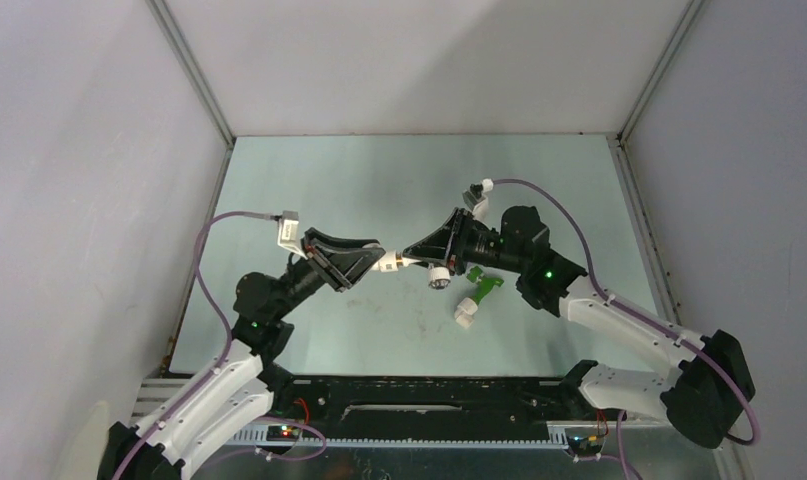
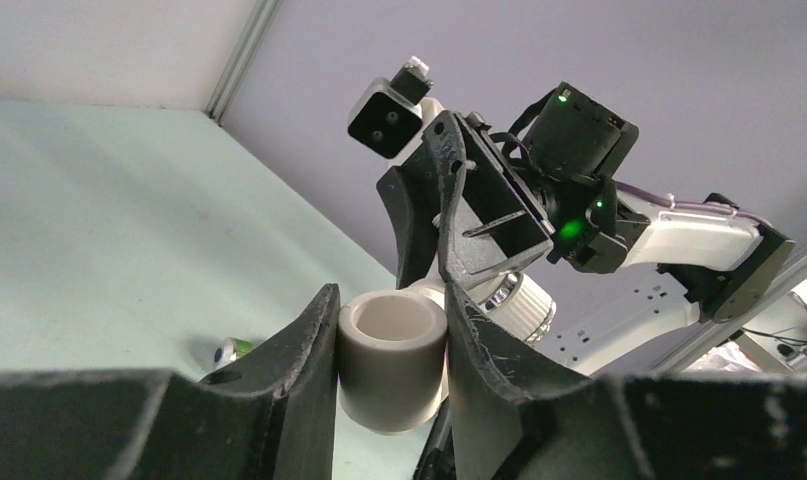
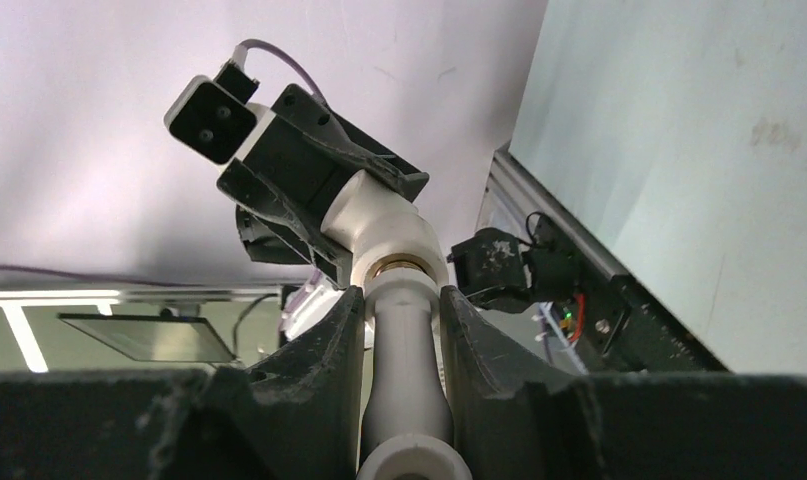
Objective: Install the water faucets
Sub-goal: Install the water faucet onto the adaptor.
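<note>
Both grippers raised over the middle of the pale green desk (image 1: 379,180), tips pointed at each other and nearly touching.

Left gripper (image 1: 371,262): fingers pressed against both sides of a white plastic elbow fitting (image 1: 387,265), pads flush on it in the left wrist view. Open round mouth of one end turned toward that camera.

Right gripper (image 1: 411,253): fingers closed tight on the stem of the white plastic faucet with a grey round knob (image 1: 439,279). Knob set off to one side of the fingers, held off the desk surface.

Joint: see the right wrist view. Faucet stem set end-on against the other mouth of the elbow fitting, with a brass-coloured ring (image 3: 397,267) showing at the seam. Depth of engagement not readable from any view.

Bright green plastic faucet (image 1: 489,287): lying on its side on the desk, right of the middle and nearer the near edge than the far edge. Just beside the right arm's wrist, apart from both sets of fingers. Short white plastic fitting (image 1: 466,316) at its near end, possibly joined to it; top view too small to confirm.
</note>
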